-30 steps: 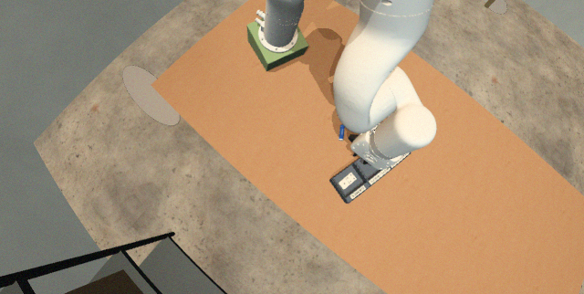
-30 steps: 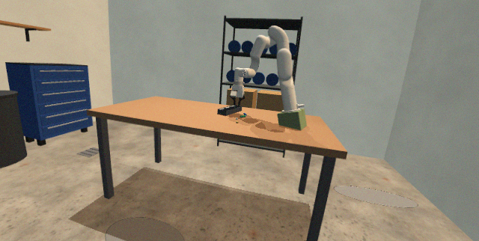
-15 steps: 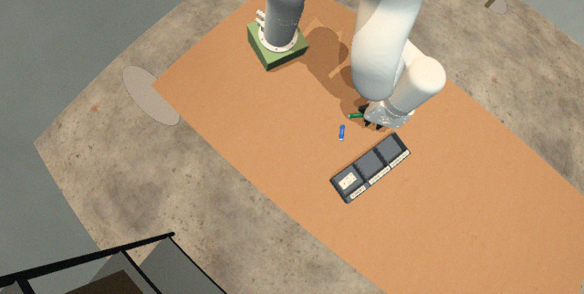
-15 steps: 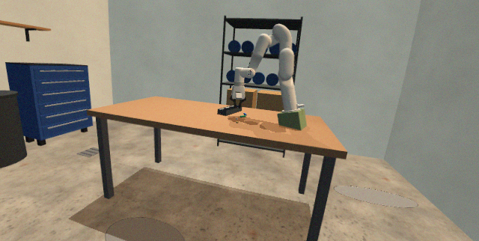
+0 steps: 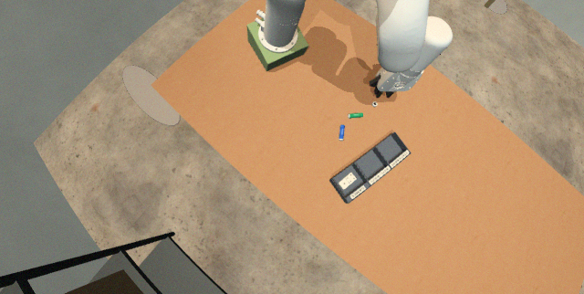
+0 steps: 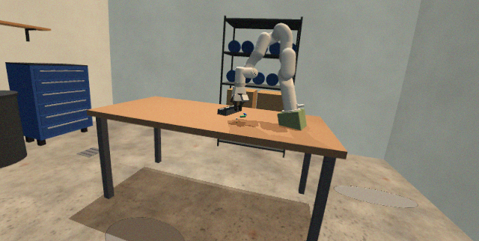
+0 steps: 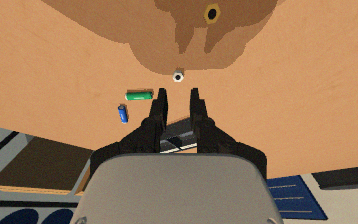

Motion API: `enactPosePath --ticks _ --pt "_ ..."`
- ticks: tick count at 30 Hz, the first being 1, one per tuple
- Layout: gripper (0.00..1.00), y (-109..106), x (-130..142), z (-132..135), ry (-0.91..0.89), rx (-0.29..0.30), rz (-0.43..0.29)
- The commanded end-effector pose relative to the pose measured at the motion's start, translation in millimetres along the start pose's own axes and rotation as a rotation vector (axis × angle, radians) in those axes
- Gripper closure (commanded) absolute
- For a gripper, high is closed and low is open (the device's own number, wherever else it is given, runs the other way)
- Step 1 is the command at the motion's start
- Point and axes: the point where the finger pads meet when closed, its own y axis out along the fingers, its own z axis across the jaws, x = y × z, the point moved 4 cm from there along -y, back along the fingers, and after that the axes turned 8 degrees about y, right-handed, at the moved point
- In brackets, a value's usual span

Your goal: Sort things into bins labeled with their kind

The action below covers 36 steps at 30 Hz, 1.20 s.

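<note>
My gripper is partly open and empty above the table. A silver nut lies just ahead of the fingertips in the wrist view. A brass nut lies beyond it in shadow. A green battery and a blue battery lie on the table beside each other, apart. Three joined dark bins stand there; their labels are too small to read surely. A white dotted tile lies in the left bin in the top view.
The arm's green base block stands on the table. The arm and its shadow reach over the table near the nuts. A dark shelf rack stands behind the table.
</note>
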Motion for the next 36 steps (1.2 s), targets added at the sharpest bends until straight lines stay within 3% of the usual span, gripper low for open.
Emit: enactPosePath --ticks 1,8,23,36 --pt "0.70 -1 -46 19 -0.157 0.000 -0.006" --pt "0.70 -1 -92 37 -0.330 0.000 -0.008" --pt "0.70 -2 -79 32 -0.667 -0.008 -0.021" --pt "0.70 -2 -72 29 -0.667 -0.008 -0.021"
